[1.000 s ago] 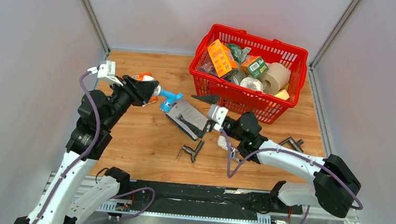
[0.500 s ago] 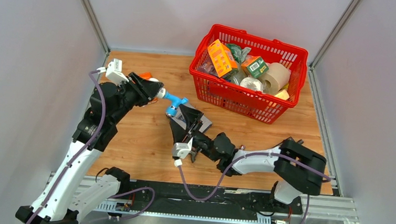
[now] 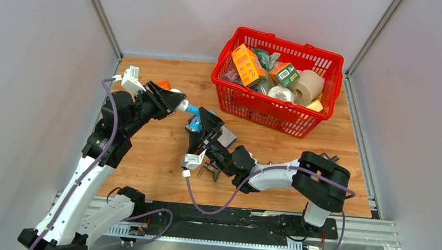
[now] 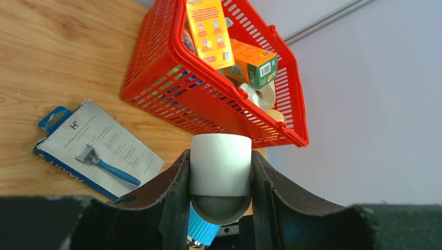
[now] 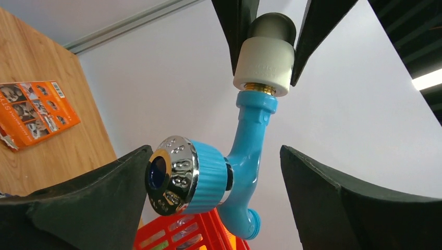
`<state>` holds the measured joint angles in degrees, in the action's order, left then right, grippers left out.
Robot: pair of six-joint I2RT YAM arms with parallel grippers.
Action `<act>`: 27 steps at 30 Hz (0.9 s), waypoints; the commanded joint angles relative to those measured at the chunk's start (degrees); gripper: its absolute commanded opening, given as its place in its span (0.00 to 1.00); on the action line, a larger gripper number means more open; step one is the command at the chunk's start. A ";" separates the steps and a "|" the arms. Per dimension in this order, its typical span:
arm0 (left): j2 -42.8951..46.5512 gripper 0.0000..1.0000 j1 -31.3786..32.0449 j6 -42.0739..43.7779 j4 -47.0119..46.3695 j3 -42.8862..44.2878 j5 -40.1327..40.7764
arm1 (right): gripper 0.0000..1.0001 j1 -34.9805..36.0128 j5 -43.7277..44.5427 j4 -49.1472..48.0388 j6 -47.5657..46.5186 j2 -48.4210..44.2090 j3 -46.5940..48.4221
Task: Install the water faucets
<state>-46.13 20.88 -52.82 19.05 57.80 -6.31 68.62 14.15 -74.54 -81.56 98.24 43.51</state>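
A light-blue water faucet (image 3: 195, 114) hangs in the air above the wooden table. My left gripper (image 3: 179, 105) is shut on its white end fitting (image 4: 220, 166), and a blue ribbed part (image 4: 201, 232) shows below the fitting. In the right wrist view the water faucet (image 5: 253, 148) hangs from that white end fitting (image 5: 265, 63), with its chrome-faced blue knob (image 5: 182, 177) pointing left. My right gripper (image 5: 216, 153) is open, one finger on each side of the knob and body; the knob's face lies close to one finger. Seen from above, the right gripper (image 3: 204, 122) sits just under the faucet.
A red basket (image 3: 269, 113) full of boxed goods and paper rolls stands at the back right. A carded razor pack (image 3: 228, 136) lies under the right gripper. A dark metal tap (image 3: 210, 171) lies by the right forearm. An orange packet (image 3: 162, 84) is behind the left gripper.
My right arm has moved a little to the left and turned its gripper, and its open jaws now flank the faucet. The left gripper shifted slightly front-right with the faucet.
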 commanded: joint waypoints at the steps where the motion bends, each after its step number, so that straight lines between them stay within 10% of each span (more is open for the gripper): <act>1: 0.69 0.00 -0.05 -1.15 -3.32 0.38 -2.57 | 0.94 0.20 1.93 -10.80 -2.73 1.17 2.29; 10: 2.01 0.00 -0.14 9.83 -7.09 0.47 -5.46 | 0.28 -0.24 -5.08 0.50 13.85 -7.60 -1.23; 17: 4.55 0.00 -0.05 28.88 -13.42 -2.87 -14.60 | 0.02 -10.50 -36.34 34.45 50.65 -19.57 6.49; 27: 5.44 0.00 -0.14 42.71 -11.49 -5.24 -39.20 | 0.06 -26.86 -70.30 42.29 86.97 -17.73 14.50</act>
<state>-40.91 20.10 -16.38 7.03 53.12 -28.14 45.91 -41.32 -34.37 -14.92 79.31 53.39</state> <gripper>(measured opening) 0.468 0.472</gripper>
